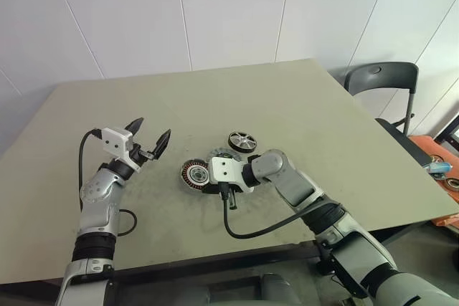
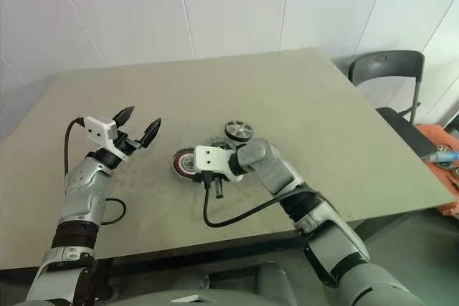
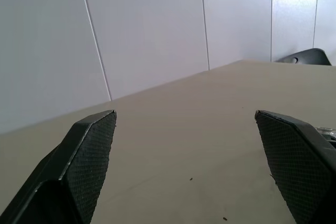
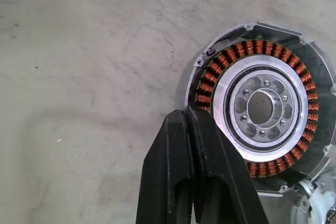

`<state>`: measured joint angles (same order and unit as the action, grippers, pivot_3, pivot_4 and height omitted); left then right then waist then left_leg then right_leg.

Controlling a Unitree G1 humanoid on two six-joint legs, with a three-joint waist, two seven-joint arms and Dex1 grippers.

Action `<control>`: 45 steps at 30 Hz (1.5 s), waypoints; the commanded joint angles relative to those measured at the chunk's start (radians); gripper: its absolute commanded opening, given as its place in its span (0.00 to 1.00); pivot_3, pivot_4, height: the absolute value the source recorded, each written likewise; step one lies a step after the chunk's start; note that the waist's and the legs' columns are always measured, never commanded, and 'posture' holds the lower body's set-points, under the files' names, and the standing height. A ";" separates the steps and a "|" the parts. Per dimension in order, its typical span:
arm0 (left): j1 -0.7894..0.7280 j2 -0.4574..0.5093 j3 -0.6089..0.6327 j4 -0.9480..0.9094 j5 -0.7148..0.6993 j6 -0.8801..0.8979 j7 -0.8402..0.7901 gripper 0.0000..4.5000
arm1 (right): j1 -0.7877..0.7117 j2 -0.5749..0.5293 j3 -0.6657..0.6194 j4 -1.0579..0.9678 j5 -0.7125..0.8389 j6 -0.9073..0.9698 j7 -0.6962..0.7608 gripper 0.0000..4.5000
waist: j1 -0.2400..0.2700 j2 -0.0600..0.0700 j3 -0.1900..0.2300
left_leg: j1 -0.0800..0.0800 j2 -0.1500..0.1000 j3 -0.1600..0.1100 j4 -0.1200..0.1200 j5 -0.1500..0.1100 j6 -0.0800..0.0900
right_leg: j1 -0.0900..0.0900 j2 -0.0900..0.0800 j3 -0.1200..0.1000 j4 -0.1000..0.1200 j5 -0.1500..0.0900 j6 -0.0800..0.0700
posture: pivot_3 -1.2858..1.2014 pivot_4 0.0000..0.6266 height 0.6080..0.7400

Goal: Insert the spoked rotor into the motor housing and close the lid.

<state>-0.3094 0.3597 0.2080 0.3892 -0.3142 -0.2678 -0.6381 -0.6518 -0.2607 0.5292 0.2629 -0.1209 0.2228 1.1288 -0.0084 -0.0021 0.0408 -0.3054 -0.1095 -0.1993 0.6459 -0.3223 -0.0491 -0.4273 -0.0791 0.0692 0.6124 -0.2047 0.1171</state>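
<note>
The motor housing [image 4: 262, 107], a round dark ring with copper-red coils around a silver centre, lies flat on the table [image 1: 287, 105]. My right gripper [image 4: 188, 113] is shut and empty, its tip over the housing's rim. Seen from the head, that gripper [image 1: 206, 177] sits just right of the housing [image 1: 192, 173]. The spoked rotor [image 1: 242, 141], silver with a black rim, lies behind my right wrist. The grey lid [image 1: 221, 154] lies between rotor and housing, partly hidden by the hand. My left gripper [image 1: 149, 141] is open and empty above the table, left of the housing, its fingers [image 3: 89, 150] wide apart.
A black cable [image 1: 244, 233] loops from my right wrist over the table. A dark chair [image 1: 380, 78] stands beyond the table's right corner, with orange items [image 1: 441, 159] to its right. White wall panels rise behind the table.
</note>
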 commanded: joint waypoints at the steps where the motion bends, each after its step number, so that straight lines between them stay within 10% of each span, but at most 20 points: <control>1: -0.010 0.014 0.008 -0.022 0.001 -0.009 0.000 1.00 | -0.009 -0.005 -0.028 -0.033 0.027 0.013 -0.004 0.14 | -0.001 0.000 0.000 | 0.000 0.000 0.000 0.000 0.000 0.000 | 0.000 0.000 0.000 0.000 0.000 0.000 | 0.52 0.00 1.00; 5: -0.010 0.011 0.007 -0.011 0.002 -0.016 -0.004 1.00 | -0.009 0.009 -0.051 -0.015 0.046 0.030 -0.035 0.42 | -0.003 0.000 0.000 | 0.000 0.000 0.000 0.000 0.000 0.000 | 0.000 0.000 0.000 0.000 -0.001 0.001 | 0.52 0.00 1.00; 19: 0.049 -0.015 -0.013 -0.081 -0.075 0.005 -0.129 1.00 | 0.130 -0.053 -0.442 -0.269 0.316 0.322 -0.246 0.42 | 0.004 0.000 0.000 | 0.000 0.001 0.001 0.000 -0.001 0.001 | 0.000 0.000 0.000 -0.002 -0.001 0.002 | 0.52 0.00 1.00; 33: 0.062 -0.030 -0.074 -0.215 -0.068 0.105 -0.117 1.00 | 0.405 -0.303 -0.547 -0.349 0.280 0.351 -0.378 0.42 | 0.022 -0.002 0.001 | -0.001 0.002 0.005 0.000 -0.002 0.003 | 0.001 0.000 0.000 -0.006 -0.003 0.004 | 0.52 0.00 1.00; 45: 0.109 -0.033 -0.070 -0.166 -0.065 0.046 -0.166 1.00 | 0.444 -0.244 -0.507 -0.273 0.242 0.286 -0.486 0.42 | 0.023 -0.002 0.001 | -0.002 0.002 0.007 0.000 -0.004 0.007 | 0.005 0.000 0.000 -0.016 0.001 0.006 | 0.52 0.00 1.00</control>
<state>-0.1984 0.3148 0.1220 0.2089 -0.3781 -0.1850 -0.7867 -0.1892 -0.5143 0.0279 -0.0015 0.1225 0.5235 0.6561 0.0149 -0.0038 0.0422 -0.3071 -0.1070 -0.1921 0.6460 -0.3265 -0.0423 -0.4224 -0.0796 0.0693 0.5959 -0.2041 0.1232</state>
